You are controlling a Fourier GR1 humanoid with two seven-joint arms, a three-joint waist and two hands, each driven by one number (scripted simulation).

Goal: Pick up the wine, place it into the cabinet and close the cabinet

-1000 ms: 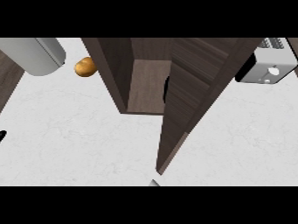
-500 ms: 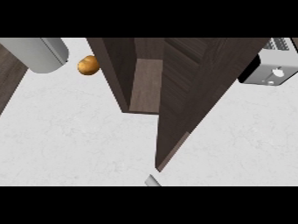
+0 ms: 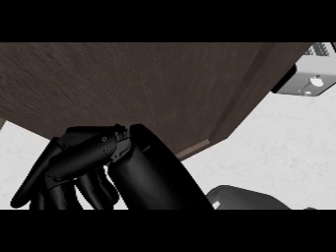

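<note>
My dark, smooth right wrist (image 3: pixel 154 172) rises from the lower edge, left of centre, leaning against the view. My right hand (image 3: pixel 76 165) is there, holding no bottle, fingers hanging down toward the lower left. The brown wooden cabinet (image 3: pixel 127 83) fills the whole upper left as one broad panel right behind the hand; its inside is hidden. A dark grey rounded shape (image 3: pixel 247 197) at the lower edge, right of the wrist, looks like part of my right forearm.
A white appliance (image 3: pixel 312 78) stands at the top right, past the cabinet's slanted edge. White counter (image 3: pixel 286 147) shows at the right, with a small strip at the far left.
The view was of an open cabinet with no hand on anything. Now the wood panel fills the top and my right hand has come up in front.
</note>
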